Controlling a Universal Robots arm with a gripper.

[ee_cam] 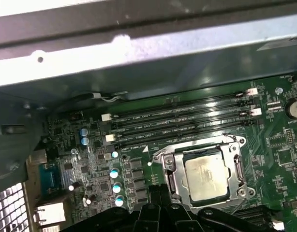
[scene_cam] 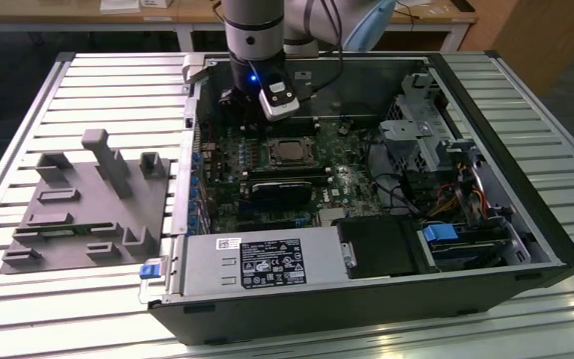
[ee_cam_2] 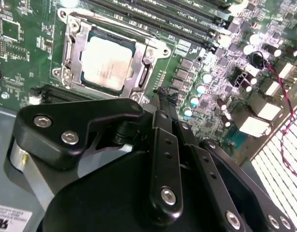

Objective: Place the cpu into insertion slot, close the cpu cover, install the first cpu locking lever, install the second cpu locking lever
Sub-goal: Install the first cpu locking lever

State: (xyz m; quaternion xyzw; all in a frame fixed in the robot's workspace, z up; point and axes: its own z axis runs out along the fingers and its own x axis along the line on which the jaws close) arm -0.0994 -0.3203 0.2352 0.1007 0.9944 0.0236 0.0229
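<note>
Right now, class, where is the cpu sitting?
In the second wrist view the cpu lies in the insertion slot on the green motherboard, framed by the cpu cover, beside the long memory slots and just beyond the gripper.

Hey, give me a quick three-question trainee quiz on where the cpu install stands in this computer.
1. True or false: the cpu lies in the insertion slot.
2. The cpu cover is: A) down flat around the cpu; B) standing upright; C) lying outside the case.
3. What colour is the circuit board beneath the gripper?
Key: 1 true; 2 A; 3 green.
</note>
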